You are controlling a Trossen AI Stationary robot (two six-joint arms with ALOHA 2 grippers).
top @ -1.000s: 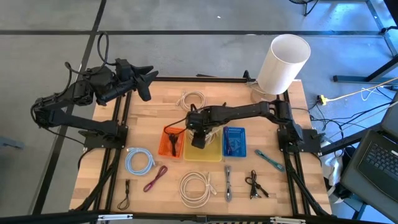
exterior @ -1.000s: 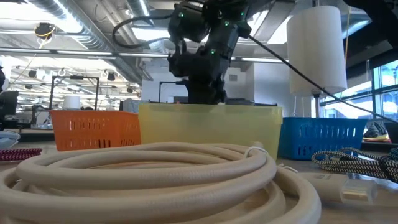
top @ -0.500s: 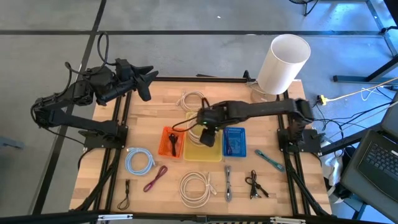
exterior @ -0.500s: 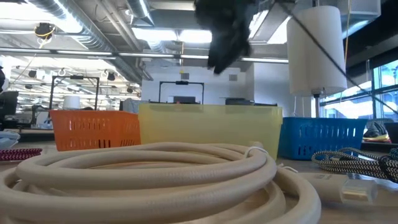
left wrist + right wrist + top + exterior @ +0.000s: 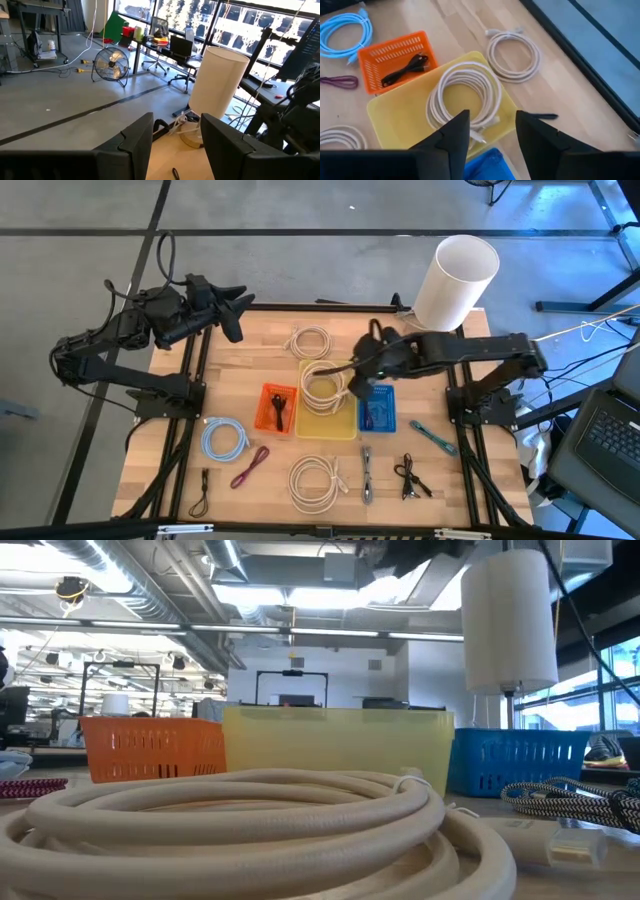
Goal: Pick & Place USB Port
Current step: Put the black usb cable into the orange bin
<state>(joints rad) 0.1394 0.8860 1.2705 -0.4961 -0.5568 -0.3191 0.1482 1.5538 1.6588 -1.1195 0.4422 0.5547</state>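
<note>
Since the earlier frames the right gripper (image 5: 352, 385) is pulling back and up from the yellow bin (image 5: 350, 428), now hovering over the bin's far-right corner, w/ the right arm folding toward its base; a coiled white cable (image 5: 322, 385) is now lying in that bin, where a sec ago the gripper body was covering it. Its fingers are standing apart, holding nothing, per the right wrist view, which is looking down past them at the coil (image 5: 465, 97) in the bin (image 5: 395, 125). So the place step is looking done for this cable; I'm judging the arm is retreating btwn picks. Next move probably calls for choosing another cable lying on the wood table (image 5: 260, 340) near side of the bin, e.g. the short silver-ended lead (image 5: 367, 477), lining up over it and closing on the plug end. The left gripper (image 5: 232, 310) is waiting well off to the bin's far-left, beyond the table edge, fingers apart and empty. Materials: bin is translucent yellow plastic, rectangular, smooth walls; the orange basket (image 5: 277, 409) touching its left side is slotted plastic w/ a black cable in it; the blue basket (image 5: 376, 407) on its right is similar mesh. The coil is rubbery, round-section, loosely looped. A tall white cylinder (image 5: 455, 282) is standing far-right of the bin.
</note>
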